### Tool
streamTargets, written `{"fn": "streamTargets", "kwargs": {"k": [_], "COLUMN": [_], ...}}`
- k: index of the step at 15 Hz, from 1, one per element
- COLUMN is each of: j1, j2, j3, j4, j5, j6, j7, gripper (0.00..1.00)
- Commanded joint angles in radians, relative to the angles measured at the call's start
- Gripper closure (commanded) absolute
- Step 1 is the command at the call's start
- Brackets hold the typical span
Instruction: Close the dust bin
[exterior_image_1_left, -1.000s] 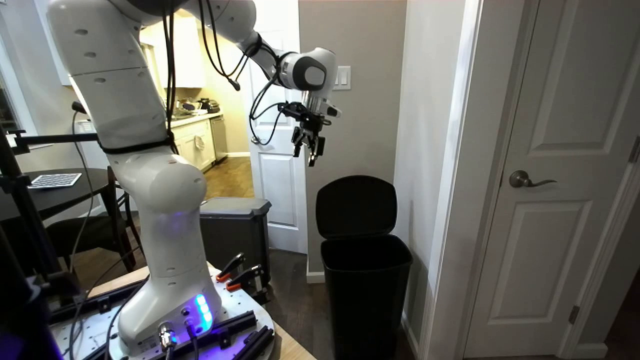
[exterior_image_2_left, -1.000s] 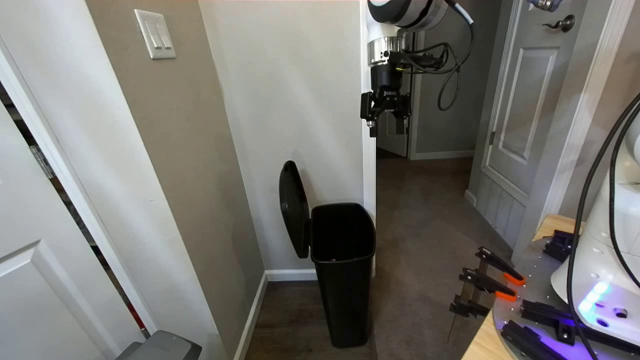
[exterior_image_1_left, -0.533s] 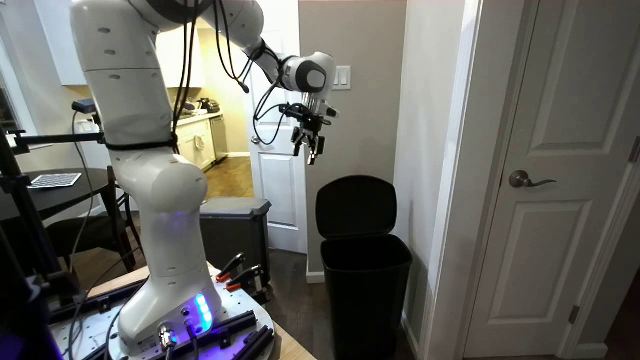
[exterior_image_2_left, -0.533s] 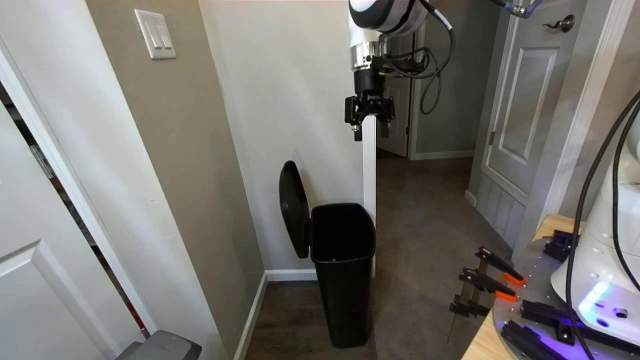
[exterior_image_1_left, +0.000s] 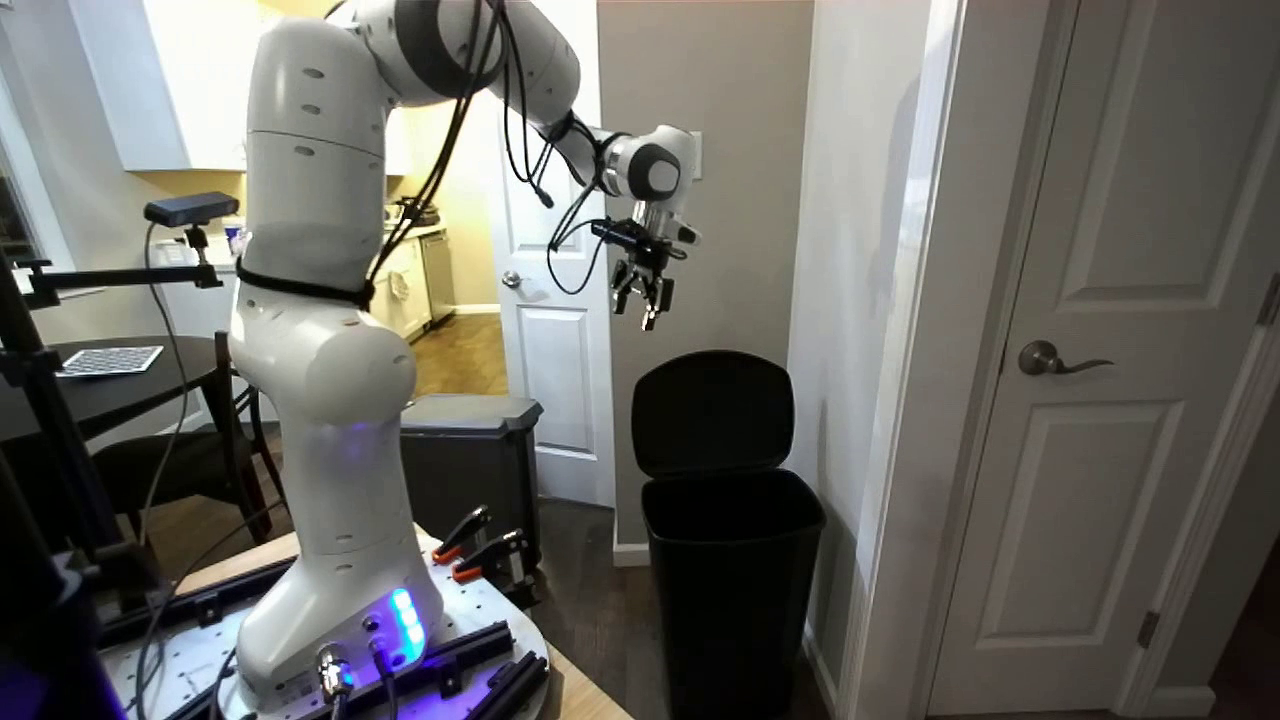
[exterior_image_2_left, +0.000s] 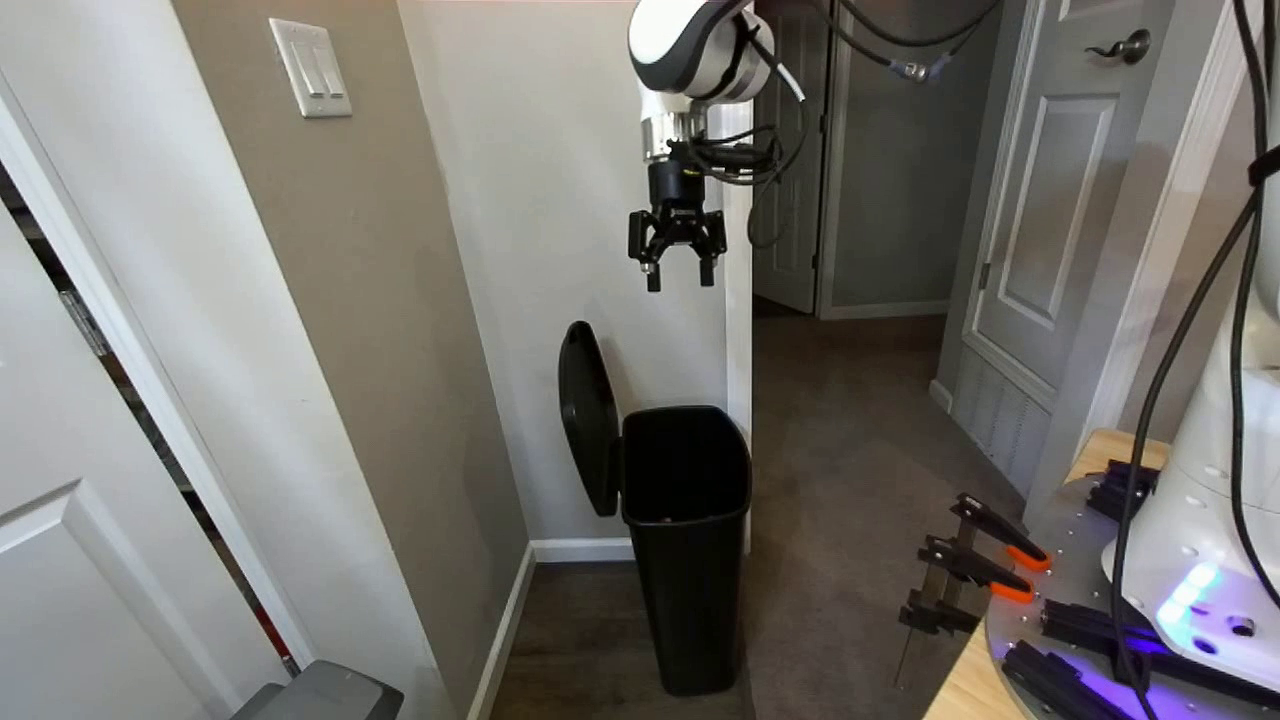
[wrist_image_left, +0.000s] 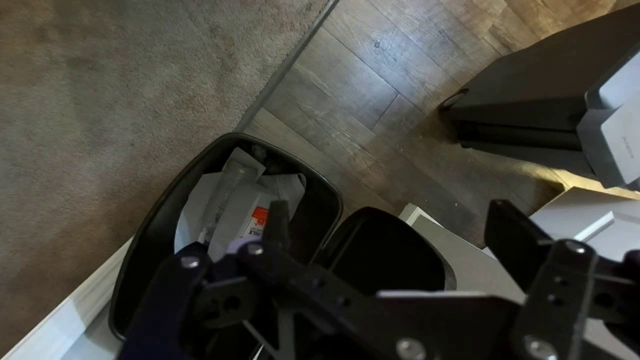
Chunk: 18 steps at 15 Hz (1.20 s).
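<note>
Where the wall (exterior_image_2_left: 560, 200) comes down to the floor (exterior_image_2_left: 570, 630), your bin (exterior_image_2_left: 688, 600) stands upright, its lid (exterior_image_2_left: 588, 420) tipped back; you have the gripper (exterior_image_2_left: 680, 281) hanging higher than both, its fingers (exterior_image_2_left: 654, 277) spread apart; white packaging (wrist_image_left: 245, 200) lies inside the bin.

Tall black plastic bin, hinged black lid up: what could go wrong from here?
The open black two-finger gripper hangs higher than the rounded black lid; coming down against the lid's inner face could push it further open.
The tall black plastic bin looks freestanding, so a sideways shove might slide or tip it.
The plain white wall stands close beside the bin, so the gripper may scrape it.
</note>
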Motion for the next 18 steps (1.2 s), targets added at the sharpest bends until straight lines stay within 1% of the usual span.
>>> {"fn": "streamTargets", "kwargs": {"k": [1, 3, 8, 12, 18], "j1": [0.021, 0.031, 0.050, 0.055, 0.055], "j2": [0.160, 0.236, 0.380, 0.460, 0.560], "j3": [-0.001, -0.002, -0.004, -0.007, -0.012], "j4": [0.191, 0.288, 0.485, 0.610, 0.763], "j5": [-0.002, -0.004, -0.001, 0.000, -0.002], "j6": [-0.009, -0.022, -0.040, -0.047, -0.070], "j7": [0.059, 0.077, 0.101, 0.121, 0.157], "gripper": [0.00, 0.00, 0.00, 0.00, 0.00]}}
